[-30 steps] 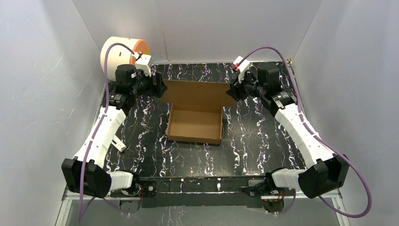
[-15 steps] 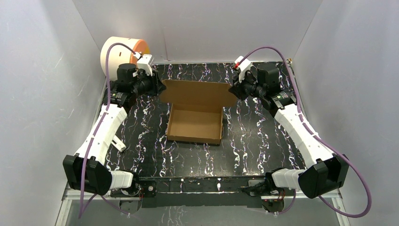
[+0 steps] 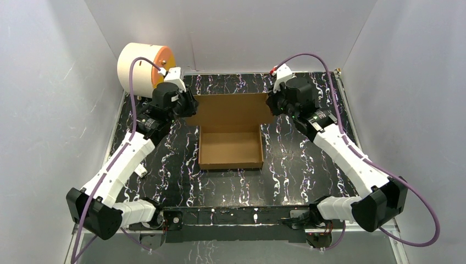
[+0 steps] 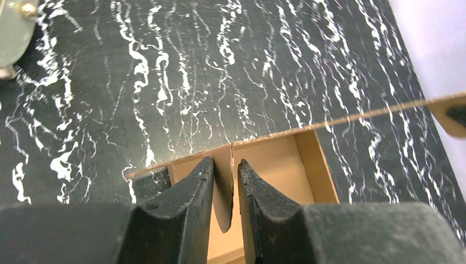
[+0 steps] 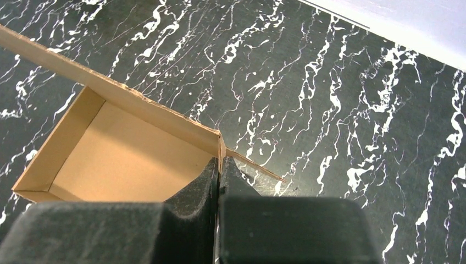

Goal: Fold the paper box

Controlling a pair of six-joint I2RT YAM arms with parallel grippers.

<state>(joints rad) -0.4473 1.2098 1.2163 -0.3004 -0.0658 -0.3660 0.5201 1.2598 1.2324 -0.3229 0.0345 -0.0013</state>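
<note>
Paper box point(image 3: 229, 149) sits open mid-surface point(image 3: 299, 159), lid flap toward the far edge. Left pincer point(image 4: 226, 179), part open, is round the flap's left end; right pincer point(image 5: 219, 168) grasps its right end.

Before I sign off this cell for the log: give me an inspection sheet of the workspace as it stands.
Surface: black white-veined table, no damage seen.
Job's things: brown corrugated cardboard box, shallow, walls up, open; its rear flap raised.
Clutter: cream cylinder with an orange face, far left corner; small white piece by the left arm, unidentifiable.
Grippers: left gripper, jaws part open round the flap's left end; right gripper, jaws shut on its right end.
Cables: purple cables, one per arm, off the box.
Surroundings: white walls, nothing else seen.
</note>
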